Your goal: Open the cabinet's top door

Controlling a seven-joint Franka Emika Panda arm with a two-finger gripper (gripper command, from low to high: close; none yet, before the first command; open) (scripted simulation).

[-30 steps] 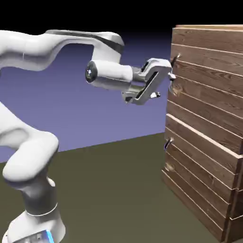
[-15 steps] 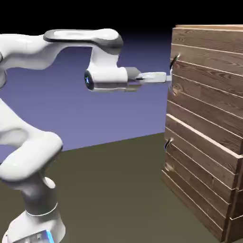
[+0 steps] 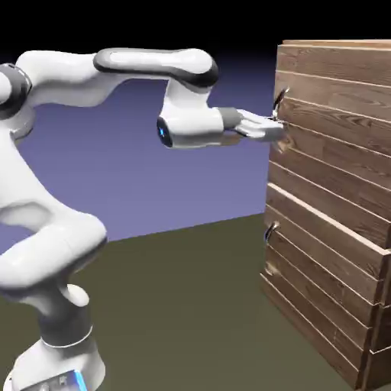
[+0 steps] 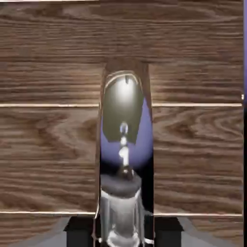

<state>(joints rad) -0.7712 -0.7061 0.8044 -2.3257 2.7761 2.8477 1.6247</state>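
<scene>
The cabinet (image 3: 328,252) of brown planks stands at the exterior view's right. Its top door (image 3: 336,114) carries a small dark metal loop handle (image 3: 280,99) at its left edge. My gripper (image 3: 278,128) reaches level to that edge, tips at the handle's lower part. In the hand view the door's wood (image 4: 48,144) fills the picture. The shiny handle (image 4: 124,120) runs upright between my gripper's (image 4: 123,232) dark fingertips (image 4: 79,231). The fingers sit close on either side of it and look open around it.
Below the top door a shorter plank front juts out slightly, with its own small handle (image 3: 269,231). The dark floor (image 3: 183,305) stretches between my base and the cabinet.
My hand has rolled from a tilted pose to level and moved right, up to the top door's handle. The door has not moved.
</scene>
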